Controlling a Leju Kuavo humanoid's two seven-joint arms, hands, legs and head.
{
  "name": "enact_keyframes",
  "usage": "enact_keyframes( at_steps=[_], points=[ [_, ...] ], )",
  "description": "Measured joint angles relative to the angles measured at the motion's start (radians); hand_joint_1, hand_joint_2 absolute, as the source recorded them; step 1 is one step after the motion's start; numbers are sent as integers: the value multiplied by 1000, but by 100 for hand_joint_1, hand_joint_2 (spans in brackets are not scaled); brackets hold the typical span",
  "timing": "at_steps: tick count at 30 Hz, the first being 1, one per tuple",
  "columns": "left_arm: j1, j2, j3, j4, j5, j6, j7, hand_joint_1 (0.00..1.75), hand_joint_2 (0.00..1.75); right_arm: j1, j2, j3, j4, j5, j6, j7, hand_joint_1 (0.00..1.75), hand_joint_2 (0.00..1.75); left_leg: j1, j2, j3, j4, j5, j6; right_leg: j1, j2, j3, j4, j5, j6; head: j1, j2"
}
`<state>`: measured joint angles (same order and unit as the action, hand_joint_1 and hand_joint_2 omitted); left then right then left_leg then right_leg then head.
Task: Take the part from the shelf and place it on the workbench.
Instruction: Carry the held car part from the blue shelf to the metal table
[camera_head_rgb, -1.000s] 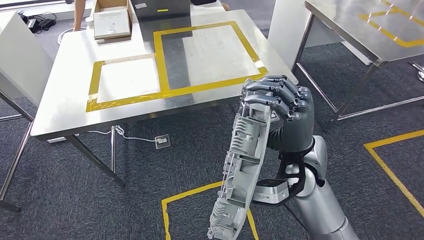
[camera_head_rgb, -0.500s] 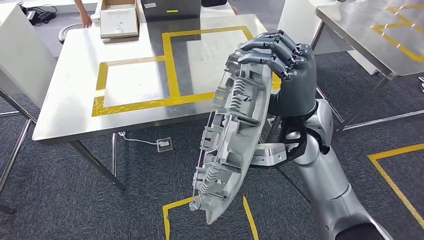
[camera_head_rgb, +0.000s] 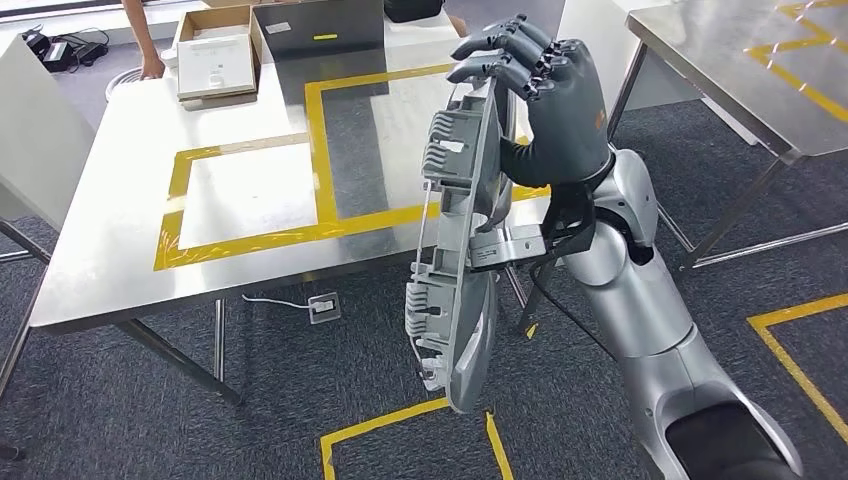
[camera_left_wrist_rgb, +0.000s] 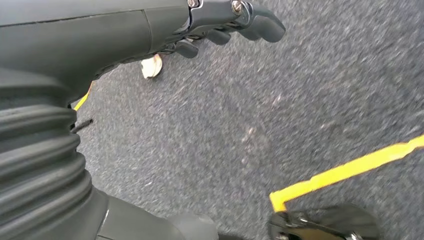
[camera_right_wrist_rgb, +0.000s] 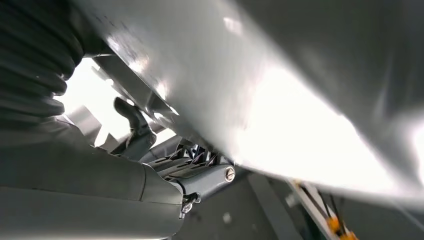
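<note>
part (camera_right_wrist_rgb: 280, 100): blurred, cropped in right wrist view | right hand (camera_head_rgb: 545, 95) palm hidden behind it

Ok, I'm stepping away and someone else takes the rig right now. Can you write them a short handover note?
Right robot hand: grips the top edge of the grey plastic part, which hangs nearly upright, ribbed side toward the workbench.
Left robot hand: holds nothing, fingers loosely curled, hanging over the carpet.
Workbench: steel top with yellow tape rectangles, just ahead; the part's upper end is over its near edge, the rest hangs in front of it.
A person's hand rests at the far edge, by an open box.
Done: the part is off the shelf and at the bench.
Left: lay it on the workbench and release.
</note>
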<state>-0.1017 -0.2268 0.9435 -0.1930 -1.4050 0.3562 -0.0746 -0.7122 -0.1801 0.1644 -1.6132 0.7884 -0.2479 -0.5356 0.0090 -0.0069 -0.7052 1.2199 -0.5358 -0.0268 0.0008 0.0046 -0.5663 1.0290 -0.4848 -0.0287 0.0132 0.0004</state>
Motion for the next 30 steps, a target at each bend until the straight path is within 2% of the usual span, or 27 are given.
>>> enact_keyframes(
  at_steps=[1,3,4,7,8,9,11,12,13,14,15,16,17,18,19,21,23,24,25,27,28,29,30],
  points=[
    [2,0,0,0,1,1,0,0,175,-5,0,4,10,-2,16,8,175,175,0,0,13,-67,55,5,1,0,11,1,-11,3,0,0],
    [5,-1,0,1,4,2,0,0,175,-17,2,13,35,5,43,26,175,175,-4,2,35,-157,115,16,3,2,27,1,-30,11,0,0],
    [7,-2,0,1,5,3,1,0,175,-22,4,20,50,11,53,35,175,175,-5,2,39,-174,121,22,4,3,31,3,-36,17,0,0],
    [8,-7,0,2,12,3,2,0,175,-42,6,36,101,24,80,69,175,175,-3,0,62,-180,110,41,4,3,31,28,-38,32,2,0],
    [7,-9,0,2,14,3,3,0,175,-52,8,41,121,28,87,81,175,175,-1,-1,71,-181,107,47,2,2,12,61,-38,37,4,0],
    [6,-9,0,2,16,3,3,0,175,-64,11,46,142,33,95,95,175,175,1,-1,78,-183,101,51,0,0,-22,112,-44,43,5,0],
    [3,-11,0,2,21,4,3,0,175,-85,21,58,191,46,108,121,175,175,1,-1,91,-183,86,55,-6,0,-109,228,-80,54,6,0],
    [3,-11,0,2,23,5,2,0,175,-93,26,63,215,50,113,130,175,175,2,-2,99,-183,78,55,-9,0,-146,264,-98,58,6,0],
    [3,-12,0,2,24,6,1,0,175,-99,31,69,239,53,119,138,175,175,2,-4,110,-183,69,53,-11,0,-169,273,-103,60,7,0],
    [3,-12,0,2,25,6,-1,0,175,-106,35,75,263,56,123,145,175,175,3,-6,122,-183,59,51,-14,-1,-175,249,-86,61,7,0],
    [3,-14,0,2,26,7,-2,0,175,-116,40,80,287,59,126,150,175,175,4,-8,135,-183,49,47,-16,-1,-167,197,-48,61,7,0],
    [3,-15,0,2,26,8,-4,0,175,-128,44,85,311,62,127,155,175,175,5,-9,146,-183,38,43,-17,-3,-152,128,10,60,7,0],
    [2,-16,0,2,26,8,-5,0,175,-140,49,89,335,67,126,160,175,175,5,-10,157,-182,28,37,-15,-5,-139,68,52,57,7,0],
    [0,-17,0,2,26,9,-5,0,175,-154,54,94,359,77,123,166,175,175,5,-11,164,-182,18,30,-12,-6,-128,26,83,53,7,0],
    [-1,-17,0,2,26,9,-4,0,175,-166,58,99,381,90,118,174,175,175,4,-12,170,-180,13,22,-9,-7,-122,4,96,46,7,0],
    [-6,-17,-1,2,24,9,0,0,175,-190,65,109,423,119,108,188,175,175,5,-12,179,-175,10,8,-5,-5,-109,1,86,30,8,0],
    [-10,-18,-2,2,23,8,4,0,175,-220,72,118,464,137,105,194,175,175,6,-7,162,-133,14,-2,-8,-4,-90,-3,77,13,6,0],
    [-13,-18,-2,2,23,8,6,0,175,-238,79,125,489,146,104,195,175,175,7,-5,136,-88,10,-5,-9,-4,-80,-5,71,6,5,0],
    [-16,-17,-2,2,23,8,7,0,175,-257,85,132,517,153,104,196,175,175,7,-3,99,-32,-2,-9,-8,-4,-71,-6,64,1,3,0],
    [-18,-17,-2,2,23,9,10,0,175,-287,101,148,580,165,102,199,175,175,7,-2,19,64,-45,-15,-6,0,-53,-5,48,-4,2,0],
    [-19,-17,-2,2,23,9,11,0,175,-299,110,155,612,170,100,199,175,175,7,-2,-8,81,-58,-16,-4,2,-43,-5,38,-4,2,0],
    [-19,-16,-2,2,23,9,12,0,175,-311,119,162,641,175,98,201,175,175,7,-2,-22,68,-53,-14,-3,3,-31,-5,28,-4,2,0],
    [-19,-16,-2,2,22,9,14,0,175,-324,128,170,670,183,95,203,175,175,7,-2,-21,29,-24,-11,-3,4,-18,-4,18,-2,2,0]
  ],
)
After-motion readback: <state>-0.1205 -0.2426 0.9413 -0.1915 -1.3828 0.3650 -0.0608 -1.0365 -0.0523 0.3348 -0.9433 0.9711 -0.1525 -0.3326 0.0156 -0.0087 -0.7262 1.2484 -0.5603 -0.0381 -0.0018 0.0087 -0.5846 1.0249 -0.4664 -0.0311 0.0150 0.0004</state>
